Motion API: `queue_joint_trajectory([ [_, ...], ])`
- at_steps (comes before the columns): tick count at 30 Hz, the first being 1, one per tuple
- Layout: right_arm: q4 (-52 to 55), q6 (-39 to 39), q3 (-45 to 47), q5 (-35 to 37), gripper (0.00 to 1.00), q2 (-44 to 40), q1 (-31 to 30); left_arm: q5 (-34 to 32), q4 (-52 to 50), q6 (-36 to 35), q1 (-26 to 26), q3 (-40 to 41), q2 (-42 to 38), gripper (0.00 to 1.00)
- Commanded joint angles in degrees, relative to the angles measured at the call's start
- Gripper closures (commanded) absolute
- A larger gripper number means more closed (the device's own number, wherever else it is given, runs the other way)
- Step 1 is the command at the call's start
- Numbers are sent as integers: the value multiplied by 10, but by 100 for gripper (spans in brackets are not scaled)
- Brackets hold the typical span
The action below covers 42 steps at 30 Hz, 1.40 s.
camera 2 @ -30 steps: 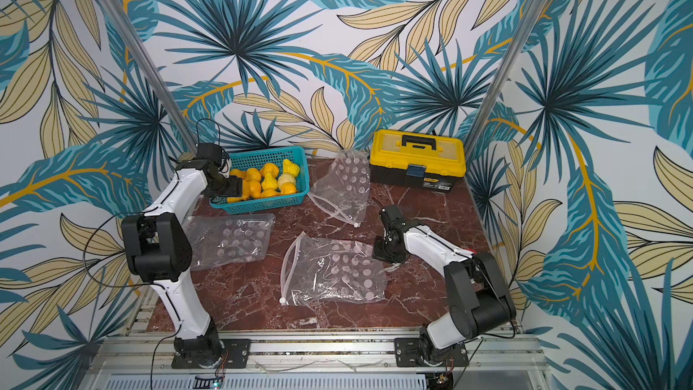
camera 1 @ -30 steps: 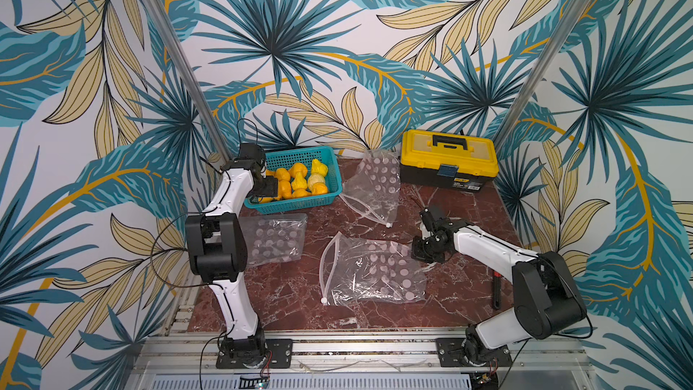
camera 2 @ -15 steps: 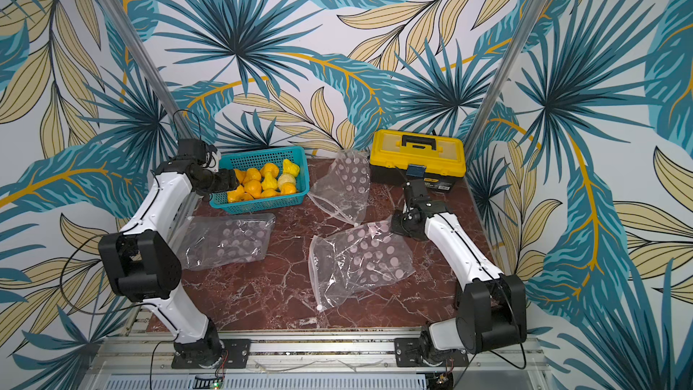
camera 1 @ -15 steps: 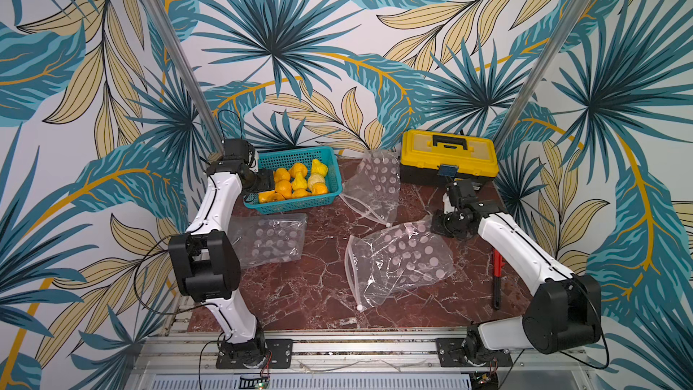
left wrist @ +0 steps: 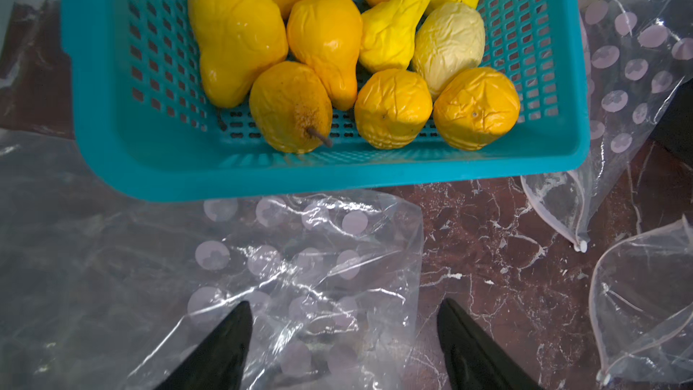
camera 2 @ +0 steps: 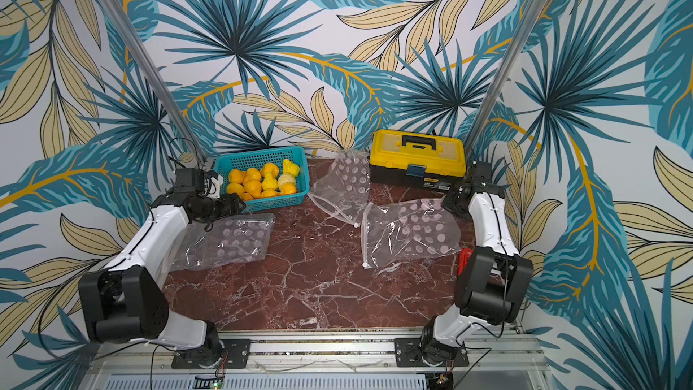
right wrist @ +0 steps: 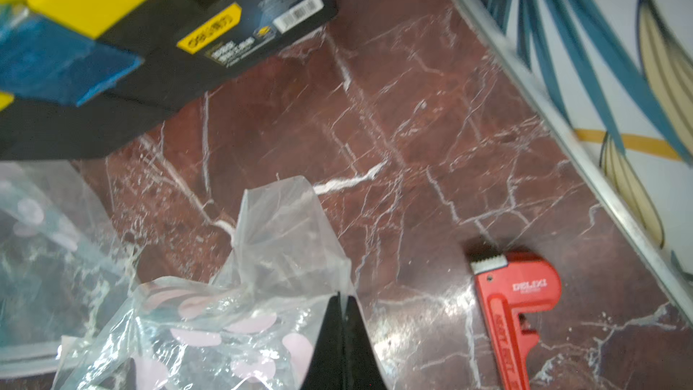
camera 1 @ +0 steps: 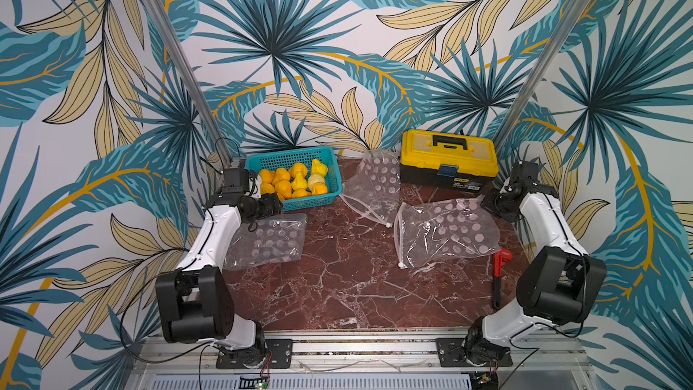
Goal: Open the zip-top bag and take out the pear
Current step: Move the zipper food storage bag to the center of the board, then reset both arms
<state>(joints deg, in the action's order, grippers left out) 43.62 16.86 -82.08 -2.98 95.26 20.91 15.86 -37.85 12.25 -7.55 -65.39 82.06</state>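
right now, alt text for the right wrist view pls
The right gripper, shut, pinches a corner of a clear dotted plastic bag over a red-brown marble tabletop. A red pipe wrench and a yellow-and-black toolbox lie nearby.

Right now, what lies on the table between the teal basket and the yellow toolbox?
An empty dotted zip-top bag lies between the teal basket and the yellow toolbox, as both top views show.

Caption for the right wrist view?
Right gripper pinching a dotted clear bag beside a red wrench.
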Motion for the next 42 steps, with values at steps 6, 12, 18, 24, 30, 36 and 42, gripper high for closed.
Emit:
queue_joint_trajectory([
  [6, 19, -27, -54, 87, 57, 40, 8, -125, 83, 17, -3, 127, -91, 14],
  [12, -9, -28, 0, 96, 23, -20, 7, -168, 155, 52, -2, 190, -98, 1],
  [18, -65, -38, 85, 52, 0, -94, -4, -217, 233, 53, 1, 241, -108, 0],
  [24, -225, -31, 243, 13, 2, -169, -41, -228, 339, 2, 18, 302, -119, 0],
  [30, -445, -55, 405, 54, 3, -200, -79, -211, 493, -61, 35, 383, -123, 0],
  [36, -648, -100, 497, 88, 1, -157, -114, -170, 636, -89, 36, 424, -119, 0],
  [42, -731, -77, 513, 85, 0, -135, -120, -146, 699, -95, 36, 394, -46, 0],
])
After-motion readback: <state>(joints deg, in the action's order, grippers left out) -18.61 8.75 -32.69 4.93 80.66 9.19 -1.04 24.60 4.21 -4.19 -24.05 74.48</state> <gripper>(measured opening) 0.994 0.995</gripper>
